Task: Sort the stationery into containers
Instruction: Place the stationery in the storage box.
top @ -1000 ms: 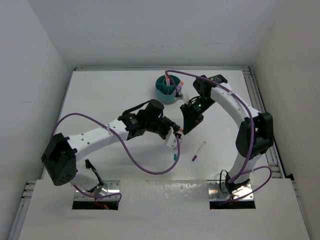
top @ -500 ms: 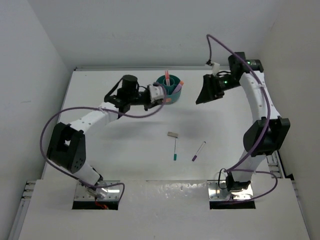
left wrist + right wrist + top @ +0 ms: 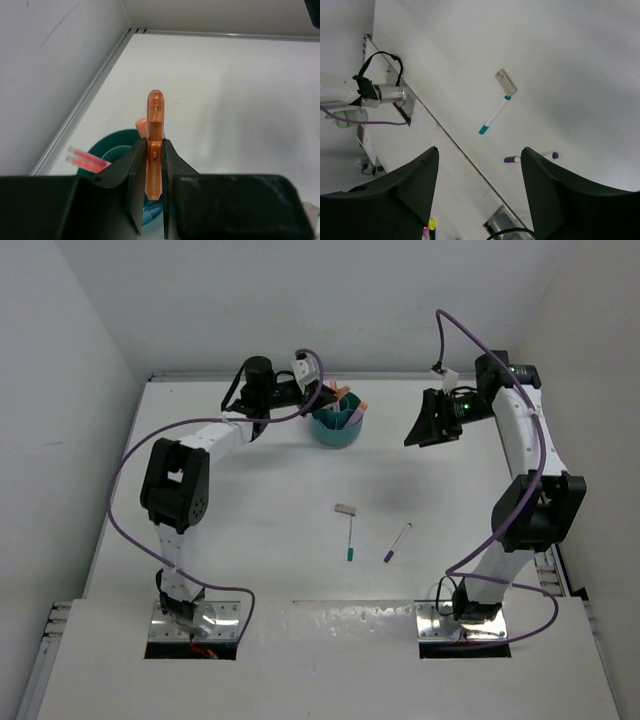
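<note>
The left end effector [image 3: 322,397] sits in the upper middle of the overhead frame, at the upper-left rim of the round teal plastic cup [image 3: 336,435], which stands on the white counter [image 3: 230,510] near its far edge. In the left wrist view this end effector [image 3: 154,152] is closed on a short translucent orange plastic cylinder [image 3: 155,115]. The two dark fingers [image 3: 136,172] press on its lower half, and its rounded tip stands clear above them. Below and to the left in that view lies the cup's teal rim [image 3: 112,142], with two thin red pens [image 3: 87,159] leaning out over it. A pale orange end [image 3: 141,125] shows just behind the held cylinder. Which compartment is under the cylinder cannot be told.

The right end effector [image 3: 422,430] hangs at the upper right of the overhead frame, well apart from the cup. In its wrist view it [image 3: 479,150] is spread wide, with nothing between the fingers [image 3: 412,185].

Three pieces lie loose on the counter, low and centre in the overhead frame. A small grey-beige rectangular block [image 3: 345,508] lies with a white pen with a teal end [image 3: 351,540] just below it. The right wrist view shows the pen's upper end touching the block [image 3: 506,82]. A white pen with a purple end [image 3: 397,542] lies near them to the right, apart from both.
</note>
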Robot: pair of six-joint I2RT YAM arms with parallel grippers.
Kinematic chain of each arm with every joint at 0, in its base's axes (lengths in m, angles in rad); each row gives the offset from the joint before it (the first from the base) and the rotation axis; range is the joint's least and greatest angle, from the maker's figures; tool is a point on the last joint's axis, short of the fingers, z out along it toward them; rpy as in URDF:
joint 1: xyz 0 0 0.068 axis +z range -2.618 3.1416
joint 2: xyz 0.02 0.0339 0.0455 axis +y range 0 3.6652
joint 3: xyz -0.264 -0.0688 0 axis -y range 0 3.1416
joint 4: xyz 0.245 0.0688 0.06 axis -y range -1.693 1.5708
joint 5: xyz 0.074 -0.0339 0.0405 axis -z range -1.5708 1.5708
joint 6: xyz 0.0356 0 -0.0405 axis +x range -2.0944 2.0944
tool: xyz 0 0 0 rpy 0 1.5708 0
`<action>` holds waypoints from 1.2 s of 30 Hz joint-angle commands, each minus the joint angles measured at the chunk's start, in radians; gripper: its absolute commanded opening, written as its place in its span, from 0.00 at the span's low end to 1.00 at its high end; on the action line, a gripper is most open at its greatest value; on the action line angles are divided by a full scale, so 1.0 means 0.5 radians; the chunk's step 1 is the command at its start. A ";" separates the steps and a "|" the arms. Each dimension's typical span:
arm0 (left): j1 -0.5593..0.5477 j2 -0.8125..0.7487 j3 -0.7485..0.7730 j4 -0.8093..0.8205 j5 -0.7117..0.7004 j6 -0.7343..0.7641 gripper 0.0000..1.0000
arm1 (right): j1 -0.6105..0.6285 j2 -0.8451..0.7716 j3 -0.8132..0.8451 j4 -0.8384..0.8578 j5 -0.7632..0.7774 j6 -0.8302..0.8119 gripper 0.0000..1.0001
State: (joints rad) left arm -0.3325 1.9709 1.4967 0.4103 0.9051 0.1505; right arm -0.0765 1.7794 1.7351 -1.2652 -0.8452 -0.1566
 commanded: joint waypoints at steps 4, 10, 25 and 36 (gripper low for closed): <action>0.036 0.212 0.117 0.370 0.224 -0.218 0.00 | -0.025 -0.025 -0.037 0.021 -0.034 -0.009 0.66; 0.067 0.326 0.117 0.453 0.239 -0.255 0.00 | -0.028 -0.018 -0.050 0.009 -0.031 -0.012 0.66; 0.097 0.544 0.262 0.456 0.276 -0.148 0.16 | -0.028 -0.040 -0.114 -0.010 -0.031 -0.037 0.66; 0.110 0.476 0.219 0.477 0.224 -0.108 0.55 | -0.028 -0.034 -0.123 -0.010 -0.031 -0.046 0.66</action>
State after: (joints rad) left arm -0.2924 2.2517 1.5906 0.5877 0.9974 0.0738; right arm -0.0849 1.7794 1.6783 -1.2678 -0.8444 -0.1589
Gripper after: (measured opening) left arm 0.541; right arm 0.658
